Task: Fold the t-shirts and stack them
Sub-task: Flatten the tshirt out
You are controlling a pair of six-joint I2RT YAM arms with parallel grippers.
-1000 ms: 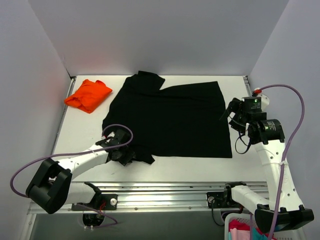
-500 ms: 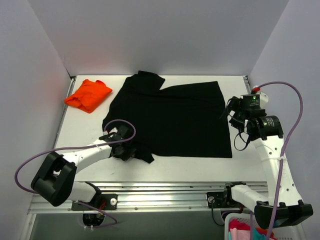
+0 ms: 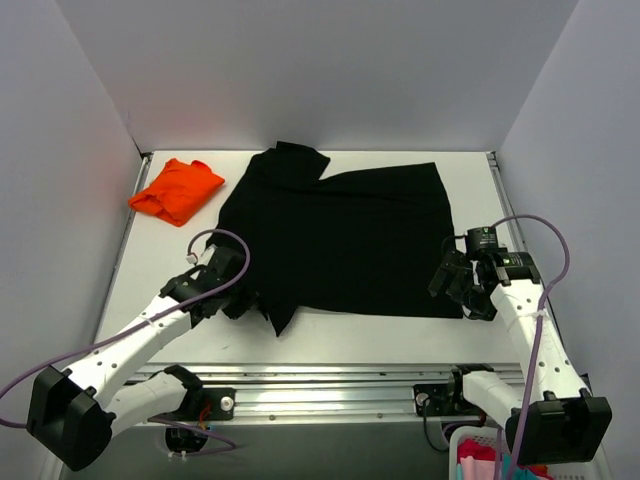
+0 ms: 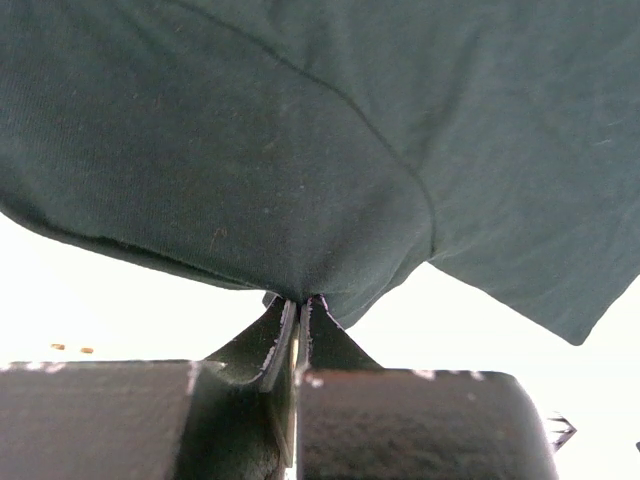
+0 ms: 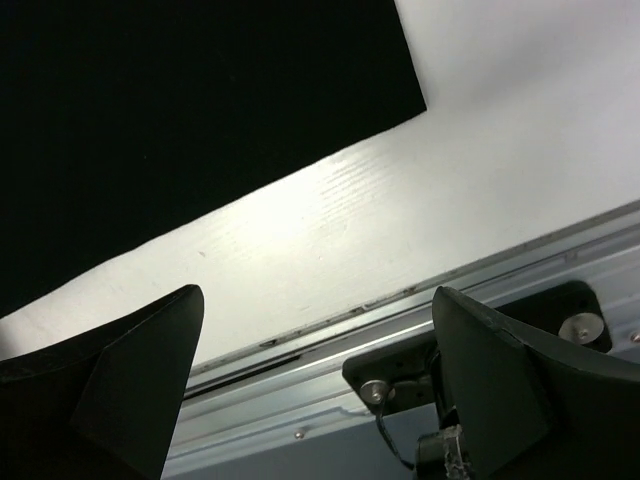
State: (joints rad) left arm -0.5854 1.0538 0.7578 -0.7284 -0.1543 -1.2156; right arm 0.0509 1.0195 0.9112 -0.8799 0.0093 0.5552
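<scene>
Matte black t-shirt: bunched near-left corner pinched tight in left gripper. By the straight near-right hem corner, right gripper spread wide above smooth white surface. Shirt body flat, mid-surface. Folded orange t-shirt, soft lump, far left.

No legible text, labels, brand marks or numbers in any view; shirts and worktop unmarked.

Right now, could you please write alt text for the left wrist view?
The left jaws are shut on a pinched fold of the black t-shirt, which fills most of the frame; white table shows beneath its edge.
</scene>
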